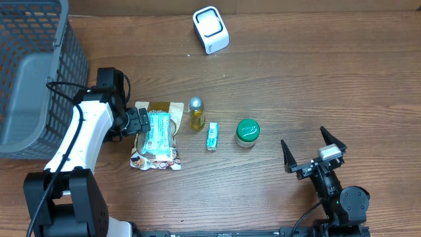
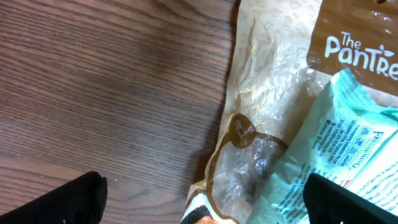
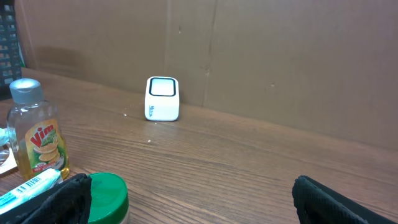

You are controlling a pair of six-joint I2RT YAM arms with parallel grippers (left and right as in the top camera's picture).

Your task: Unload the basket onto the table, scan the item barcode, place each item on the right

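The left gripper [image 1: 143, 122] stands wide open with nothing in its hold, low over the left edge of a mint-green packet [image 1: 158, 130]; whether its fingertips touch the packet cannot be told. The packet lies on top of a brown snack bag [image 1: 156, 160] at the centre-left of the wooden table [image 1: 316, 72]. Just right of the bag stand a small bottle [image 1: 196, 113] of yellow liquid, a small green-and-white tube [image 1: 212, 135] and a green-lidded jar [image 1: 248, 132], in a row. The white scanner [image 1: 210, 29] sits well apart near the far edge. The right gripper [image 1: 309, 149], also wide open and empty, hangs near the jar. A grey basket [image 1: 39, 66] fills the far left corner.
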